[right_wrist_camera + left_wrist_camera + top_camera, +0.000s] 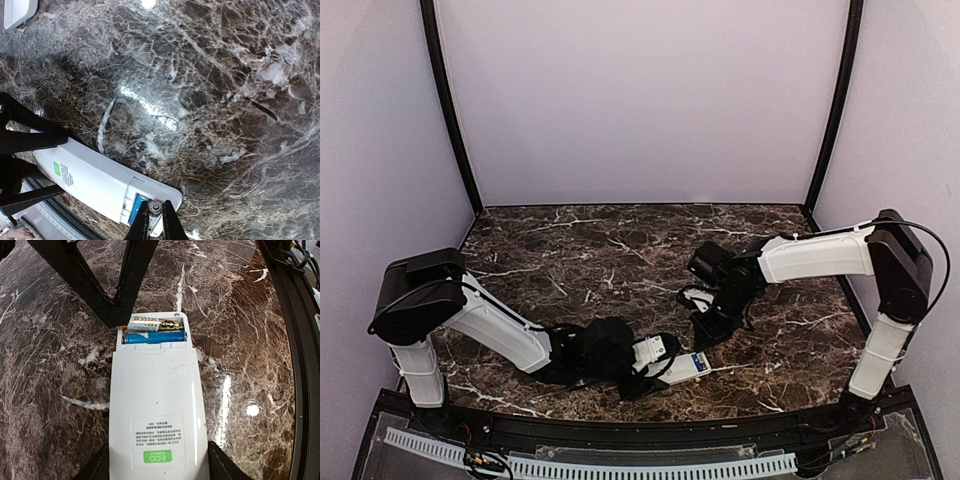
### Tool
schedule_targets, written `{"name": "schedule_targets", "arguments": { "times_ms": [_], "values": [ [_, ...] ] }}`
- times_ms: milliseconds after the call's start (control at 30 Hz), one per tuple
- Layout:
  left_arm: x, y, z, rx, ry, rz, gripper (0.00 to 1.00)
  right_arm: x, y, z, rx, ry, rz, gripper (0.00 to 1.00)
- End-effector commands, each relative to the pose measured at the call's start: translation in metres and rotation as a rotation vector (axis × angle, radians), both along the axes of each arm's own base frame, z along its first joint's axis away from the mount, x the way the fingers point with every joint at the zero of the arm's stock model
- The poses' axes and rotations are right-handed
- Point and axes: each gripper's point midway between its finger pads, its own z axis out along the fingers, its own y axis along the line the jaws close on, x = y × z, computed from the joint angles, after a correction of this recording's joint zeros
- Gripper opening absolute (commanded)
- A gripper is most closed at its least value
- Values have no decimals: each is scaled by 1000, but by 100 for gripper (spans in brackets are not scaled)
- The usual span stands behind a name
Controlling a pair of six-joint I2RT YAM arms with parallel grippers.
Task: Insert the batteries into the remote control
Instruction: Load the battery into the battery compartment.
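The remote control (155, 400) lies back up, white with a green ECO sticker, near the table's front edge (685, 366). My left gripper (157, 462) is shut on its sticker end, one finger on each long side. The battery bay at the far end is uncovered. One blue battery (155, 337) lies flat in it. A second battery (152, 326) rests tilted in the slot beside it. My right gripper (156, 220) is closing at this second battery (157, 209) and stands over the bay (705, 328).
A small loose white cover piece (17, 10) lies on the marble beyond the remote. The black frame rail (295, 340) runs along the table's near edge, close to the remote. Purple walls close in the back and sides.
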Motion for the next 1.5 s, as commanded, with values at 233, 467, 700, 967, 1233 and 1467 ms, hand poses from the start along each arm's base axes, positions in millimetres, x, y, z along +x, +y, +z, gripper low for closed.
{"name": "schedule_targets", "arguments": {
  "times_ms": [233,467,700,967,1233,1467],
  "values": [
    [0,27,-41,156,43,44,35,-20,-14,-17,-30,18,-9,4],
    [1,27,-42,159,45,49,35,-25,-19,-23,-52,22,-16,2],
    [3,28,-43,163,42,57,35,-38,-23,-31,-97,33,-56,0],
    [3,27,-44,164,47,53,35,-27,-18,2,-93,-10,-76,0],
    [2,27,-44,165,47,51,35,-22,-5,14,-53,-8,-74,0],
    [2,27,-44,168,48,46,37,-26,-10,-16,-81,35,-90,0]
  ]
}}
